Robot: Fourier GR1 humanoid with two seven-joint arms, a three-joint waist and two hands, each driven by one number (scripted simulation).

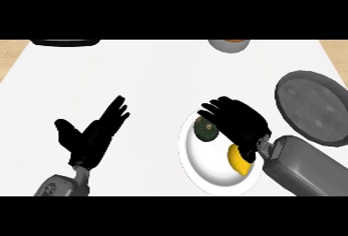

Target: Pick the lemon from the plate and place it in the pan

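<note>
A yellow lemon (238,160) lies on the white plate (207,173), toward its right side, partly hidden by my right wrist. A dark green round fruit (205,128) sits at the plate's upper left. My right hand (236,120) hovers over the plate's top, between the two fruits, fingers bent downward and holding nothing that shows. The dark grey pan (314,105) lies at the right edge, apart from the plate. My left hand (92,133) rests open at the left, fingers straight and pointing up.
A grey bowl (229,44) shows at the counter's far edge, and a black object (65,42) at the far left. The white counter top (156,73) ends in wooden strips at both sides.
</note>
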